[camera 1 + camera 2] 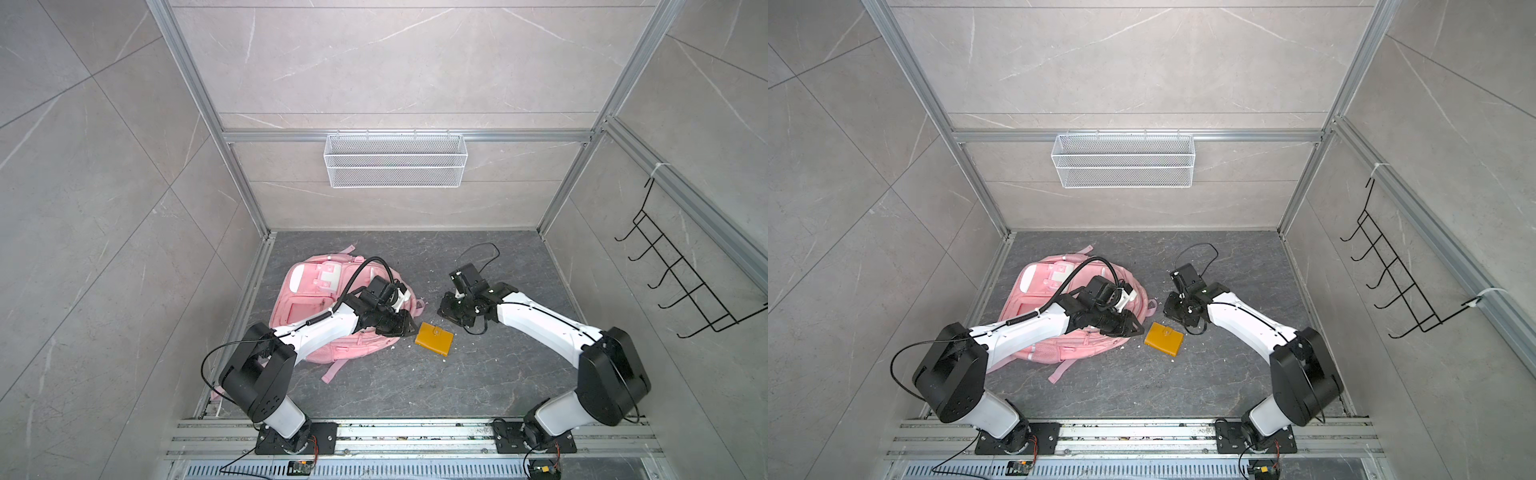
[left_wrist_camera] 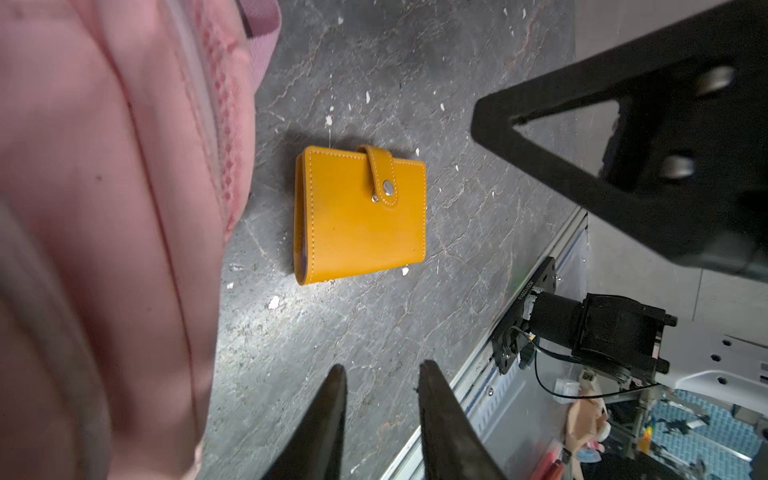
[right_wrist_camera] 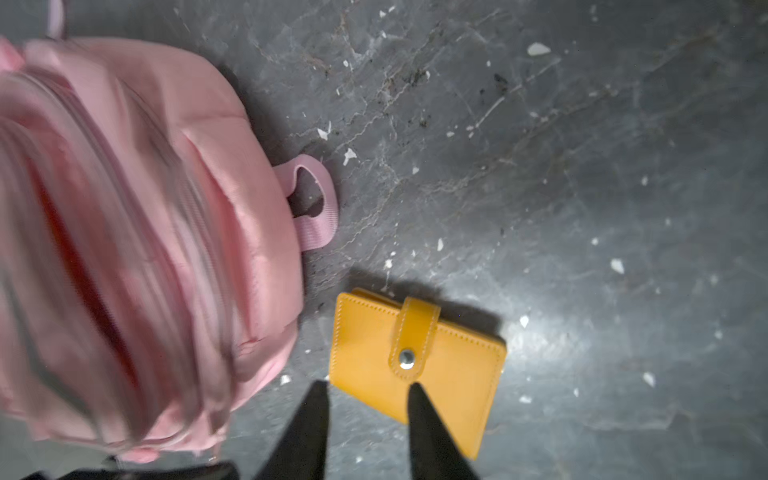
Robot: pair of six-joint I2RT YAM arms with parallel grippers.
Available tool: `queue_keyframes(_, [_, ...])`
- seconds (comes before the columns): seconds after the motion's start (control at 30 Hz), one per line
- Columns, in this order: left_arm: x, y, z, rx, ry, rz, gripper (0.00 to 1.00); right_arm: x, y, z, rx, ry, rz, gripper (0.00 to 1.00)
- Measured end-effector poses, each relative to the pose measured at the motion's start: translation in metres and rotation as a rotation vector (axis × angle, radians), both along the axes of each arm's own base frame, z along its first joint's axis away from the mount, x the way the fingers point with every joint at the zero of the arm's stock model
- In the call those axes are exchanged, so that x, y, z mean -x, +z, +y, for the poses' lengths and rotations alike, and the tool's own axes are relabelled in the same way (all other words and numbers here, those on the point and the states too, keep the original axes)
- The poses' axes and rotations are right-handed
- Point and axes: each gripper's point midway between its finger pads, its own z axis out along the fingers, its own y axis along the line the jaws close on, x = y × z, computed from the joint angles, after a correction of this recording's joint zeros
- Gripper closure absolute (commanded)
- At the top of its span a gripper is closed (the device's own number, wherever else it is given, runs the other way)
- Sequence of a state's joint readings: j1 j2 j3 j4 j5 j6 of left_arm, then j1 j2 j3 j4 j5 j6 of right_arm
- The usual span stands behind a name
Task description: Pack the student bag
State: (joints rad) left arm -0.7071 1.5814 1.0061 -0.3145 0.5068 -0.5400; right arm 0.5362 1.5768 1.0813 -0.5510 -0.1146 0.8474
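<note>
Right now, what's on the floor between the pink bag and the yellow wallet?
Only bare dark floor with a few tiny white flecks, seen in both wrist views. The bag and wallet don't touch.

Narrow gap between student bag (image 1: 305, 293) and wallet (image 1: 433, 338); wallet's other sides open.

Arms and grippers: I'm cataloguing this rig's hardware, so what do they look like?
The left arm and right arm have white shells with black joint housings. Black cables loop along each, and the left carries a coiled spring sleeve. The left gripper and right gripper have black, tapering pointed fingers.
</note>
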Motion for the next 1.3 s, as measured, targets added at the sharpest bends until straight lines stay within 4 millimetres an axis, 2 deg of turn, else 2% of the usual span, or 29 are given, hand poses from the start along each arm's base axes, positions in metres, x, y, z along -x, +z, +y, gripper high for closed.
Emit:
queue_keyframes(0.1, [0.003,-0.006,0.003,-0.011,0.005,0.018,0.82,0.006,-0.022,-0.005,0.066,0.055,0.049,0.85])
queue_keyframes(0.2, [0.006,-0.010,0.005,-0.019,0.007,0.027,0.84,0.006,-0.032,-0.006,0.099,0.096,0.067,0.85])
queue_keyframes(0.43, [0.015,-0.028,0.002,-0.046,-0.016,0.059,0.89,-0.005,-0.035,0.002,0.111,0.157,0.050,0.87])
queue_keyframes(0.7, [0.017,-0.062,-0.014,-0.087,-0.031,0.114,0.94,-0.003,-0.048,0.005,0.129,0.195,0.074,0.90])
queue_keyframes(0.93, [0.009,-0.066,-0.022,-0.070,-0.012,0.108,0.96,0.007,-0.063,0.018,0.150,0.252,0.096,0.92])
queue_keyframes(1.07, [0.007,-0.074,-0.025,-0.071,-0.003,0.119,0.96,0.012,-0.066,0.027,0.165,0.279,0.082,0.94])
queue_keyframes(1.3, [0.004,-0.079,-0.029,-0.057,0.005,0.125,0.97,0.014,-0.066,0.026,0.189,0.281,0.044,0.94])
